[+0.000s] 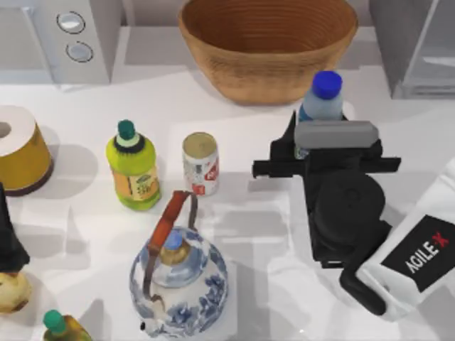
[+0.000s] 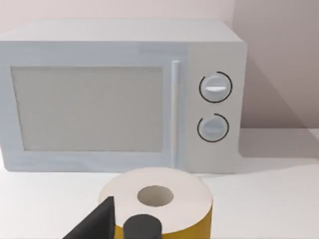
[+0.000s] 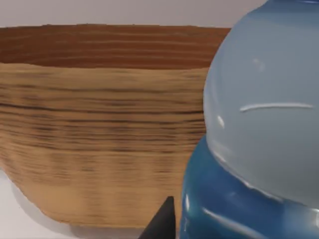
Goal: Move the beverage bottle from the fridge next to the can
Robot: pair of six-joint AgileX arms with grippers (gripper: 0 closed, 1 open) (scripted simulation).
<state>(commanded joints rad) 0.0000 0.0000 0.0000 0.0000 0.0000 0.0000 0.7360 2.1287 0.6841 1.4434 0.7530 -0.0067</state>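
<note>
The beverage bottle, clear bluish with a bright blue cap, stands upright over the table in front of the basket, outside the fridge at the back right. My right gripper is shut on the bottle's body, which the wrist hides from above. In the right wrist view the bottle looms close beside a dark fingertip. The can stands on the table well to the left of the bottle. My left arm is parked at the table's left edge, its finger set off to one side, open.
A wicker basket sits at the back centre, a white microwave at the back left. A yellow-green bottle stands left of the can, a blue-white teapot in front of it. A yellow roll is at far left.
</note>
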